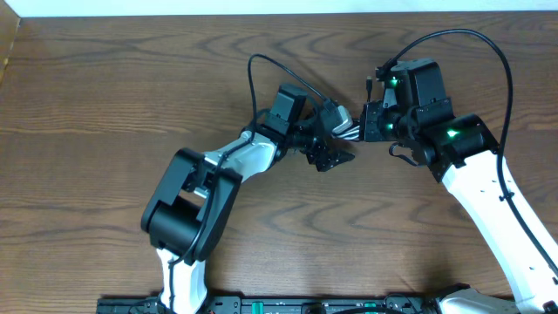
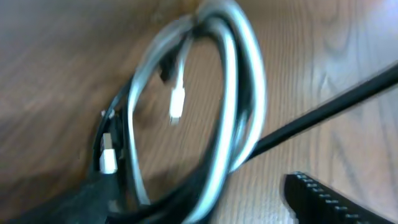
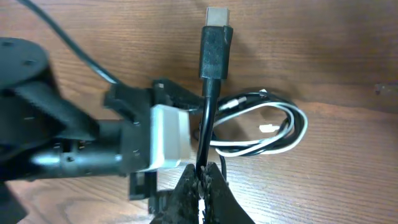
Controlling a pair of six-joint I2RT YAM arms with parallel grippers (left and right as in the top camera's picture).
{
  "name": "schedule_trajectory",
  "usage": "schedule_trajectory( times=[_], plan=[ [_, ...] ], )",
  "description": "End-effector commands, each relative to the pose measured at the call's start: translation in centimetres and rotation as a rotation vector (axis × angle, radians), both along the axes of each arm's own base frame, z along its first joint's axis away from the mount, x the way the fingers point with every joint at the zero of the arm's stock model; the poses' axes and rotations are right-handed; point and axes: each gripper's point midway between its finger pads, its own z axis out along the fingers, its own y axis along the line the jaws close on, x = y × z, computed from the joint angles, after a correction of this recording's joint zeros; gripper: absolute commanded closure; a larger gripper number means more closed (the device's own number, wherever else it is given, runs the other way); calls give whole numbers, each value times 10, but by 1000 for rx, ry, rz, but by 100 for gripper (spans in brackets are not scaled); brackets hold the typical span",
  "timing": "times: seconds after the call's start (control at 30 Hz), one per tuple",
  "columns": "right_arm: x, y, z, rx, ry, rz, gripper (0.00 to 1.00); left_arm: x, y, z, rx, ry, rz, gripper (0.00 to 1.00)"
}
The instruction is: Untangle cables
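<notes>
The white cable [image 3: 292, 134] and the black cable [image 3: 208, 118] are coiled together into one small loop on the wood table, between the two arms [image 1: 350, 133]. My right gripper [image 3: 202, 177] is shut on the black cable just below its plug end [image 3: 216, 37], which sticks up past the jaws. My left gripper [image 2: 205, 208] is open. The loop [image 2: 239, 93] lies between its fingers, up against the left one. A small white plug [image 2: 177, 102] hangs inside the loop. The left gripper body [image 3: 165, 140] sits right beside the loop.
The brown wood table [image 1: 105, 105] surrounds both arms. A thicker black wire [image 1: 261, 65] arcs over the left arm, and another [image 1: 488, 48] arcs over the right arm. The two grippers [image 1: 327, 150] [image 1: 370, 122] are very close together at the middle.
</notes>
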Motion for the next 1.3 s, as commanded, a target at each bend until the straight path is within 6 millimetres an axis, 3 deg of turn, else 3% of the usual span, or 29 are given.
schedule_trajectory(
  times=[0.0, 0.07, 0.1, 0.17, 0.23, 0.47, 0.63, 0.8, 1.03, 1.07, 1.13, 1.27],
  plan=[
    [0, 2, 10, 11, -23, 16, 99, 3, 1, -9, 16, -4, -1, 25],
    [0, 2, 10, 10, -23, 15, 99, 2, 1, -11, 18, -7, -5, 40],
    [0, 2, 10, 10, -23, 15, 99, 3, 1, -11, 18, -7, -5, 56],
    [0, 2, 10, 10, -24, 15, 99, 3, 1, -10, 17, -9, -4, 71],
    [0, 2, 10, 10, -24, 15, 99, 3, 1, -10, 17, -9, -4, 79],
    [5, -10, 9, -18, -30, -26, 99, -2, 4, -13, 35, 26, -3, 81],
    [12, -45, 4, -99, -28, -152, 99, -5, 11, -4, 41, 51, 5, 81],
    [15, -90, 0, -177, -11, -282, 99, -2, 23, 28, 29, 26, 31, 80],
    [20, -127, -5, -190, 10, -381, 98, 0, 44, 88, -7, -45, 74, 80],
    [21, -131, -7, -190, 18, -389, 91, -1, 47, 94, -8, -48, 79, 80],
    [21, -133, -11, -186, 35, -389, 32, -3, 52, 106, -14, -60, 88, 80],
    [24, -117, -29, -135, 93, -332, 22, -6, 56, 130, -38, -103, 97, 79]
  ],
)
